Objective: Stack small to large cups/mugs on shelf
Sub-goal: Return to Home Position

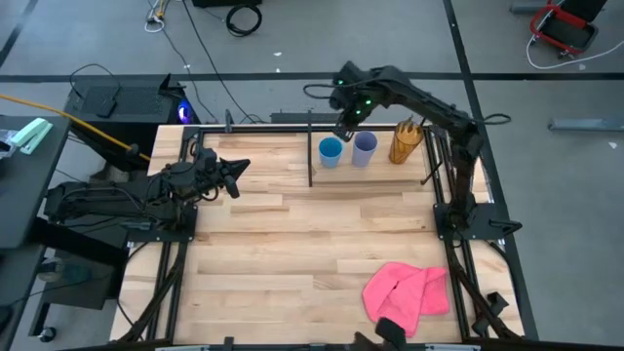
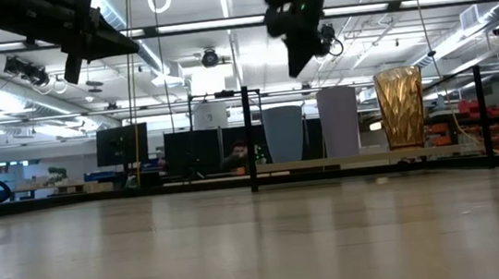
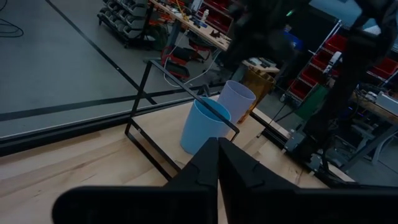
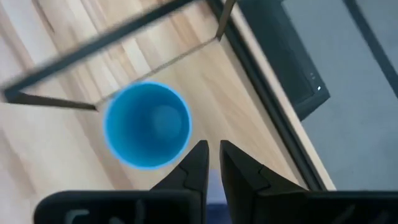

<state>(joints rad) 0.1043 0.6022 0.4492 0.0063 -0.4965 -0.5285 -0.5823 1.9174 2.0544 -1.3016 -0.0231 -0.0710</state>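
Far left, the left end effector (image 1: 237, 177) hangs above the left part of the table, fingers pressed together on nothing and well apart from the cups. I judge it no threat while it waits there. Next comes the thin black divider post (image 1: 311, 148), standing just left of the blue cup (image 1: 331, 151). The right end effector (image 1: 343, 128) hovers above the back of the row, over the gap between the blue cup and the lavender cup (image 1: 364, 147). Its fingers sit close together with only a slit between them, gripping nothing.

Trouble could start here. The job looks all but finished, with only the arm's pull-back to rest remaining. If the arm swings away low or sideways without lifting first, a finger or the wrist could clip a rim and tip one of these light cups, or shove the blue one against the post. The amber cup (image 1: 406, 142), tallest and nearest the arm's own base on the right, seems the likeliest to be brushed.

All three cups stand upright, mouths up, in one row along the far edge of the shelf, near each other with small gaps showing in the low view. The blue cup is short, opaque and bright, narrowing toward its base. The lavender cup is pale and taller. The amber cup is translucent with a patterned wall, and the tallest. Height therefore rises from left to right. The pink cloth (image 1: 408, 291) lies crumpled at the near right, well apart from the row
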